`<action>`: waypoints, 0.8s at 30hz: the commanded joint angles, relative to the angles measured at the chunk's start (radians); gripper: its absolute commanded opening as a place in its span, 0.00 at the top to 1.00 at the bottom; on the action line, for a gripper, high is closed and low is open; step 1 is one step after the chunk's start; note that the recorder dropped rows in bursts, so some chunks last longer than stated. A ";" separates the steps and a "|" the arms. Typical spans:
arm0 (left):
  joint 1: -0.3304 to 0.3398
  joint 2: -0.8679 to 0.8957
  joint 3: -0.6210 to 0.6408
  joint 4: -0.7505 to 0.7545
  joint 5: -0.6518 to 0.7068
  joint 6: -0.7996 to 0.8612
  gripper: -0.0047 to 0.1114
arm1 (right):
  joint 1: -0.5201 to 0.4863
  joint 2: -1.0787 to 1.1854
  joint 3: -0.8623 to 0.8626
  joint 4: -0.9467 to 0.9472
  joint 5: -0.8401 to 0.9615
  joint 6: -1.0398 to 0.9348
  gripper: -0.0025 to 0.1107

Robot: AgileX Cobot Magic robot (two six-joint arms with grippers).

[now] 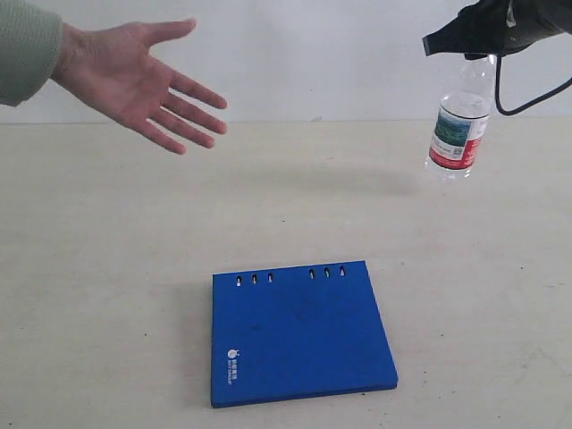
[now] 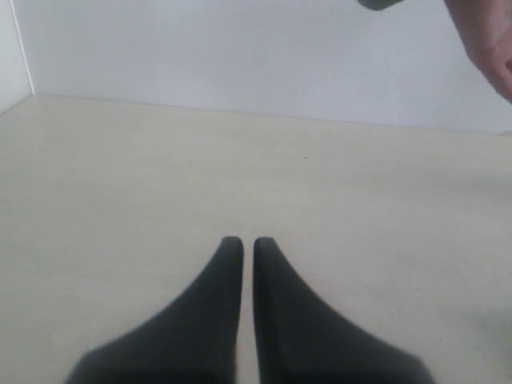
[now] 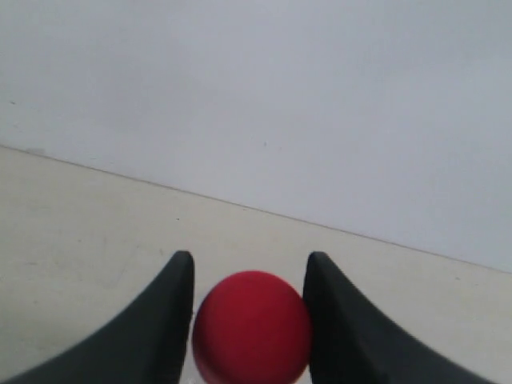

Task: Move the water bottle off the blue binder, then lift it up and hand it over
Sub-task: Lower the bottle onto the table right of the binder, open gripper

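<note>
The water bottle [image 1: 459,125] hangs upright in the air at the upper right, just above the table. My right gripper [image 1: 487,40] is shut on its top. In the right wrist view the red cap [image 3: 252,326] sits between the two dark fingers [image 3: 166,320]. The blue binder [image 1: 299,331] lies flat on the table near the front, with nothing on it. My left gripper [image 2: 242,244] is shut and empty over bare tabletop; it does not show in the exterior view.
A person's open hand [image 1: 143,80] reaches in with the thumb on top from the upper left, above the table; its edge also shows in the left wrist view as a hand [image 2: 488,40]. A black cable [image 1: 518,103] loops down from the right arm beside the bottle.
</note>
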 commanded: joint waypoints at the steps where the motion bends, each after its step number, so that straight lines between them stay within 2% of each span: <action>1: -0.008 -0.003 0.004 -0.007 -0.004 0.002 0.92 | -0.007 -0.013 0.005 -0.047 0.013 0.062 0.98; 18: -0.008 -0.003 0.004 -0.007 -0.004 0.002 0.92 | -0.007 0.039 0.005 -0.023 -0.133 0.075 0.96; 21: -0.008 -0.003 0.004 -0.007 -0.004 0.002 0.92 | -0.007 0.038 0.005 -0.023 -0.137 0.071 0.84; 24: -0.008 -0.003 0.004 -0.007 -0.004 0.002 0.92 | -0.007 0.042 0.005 -0.023 -0.114 0.050 0.57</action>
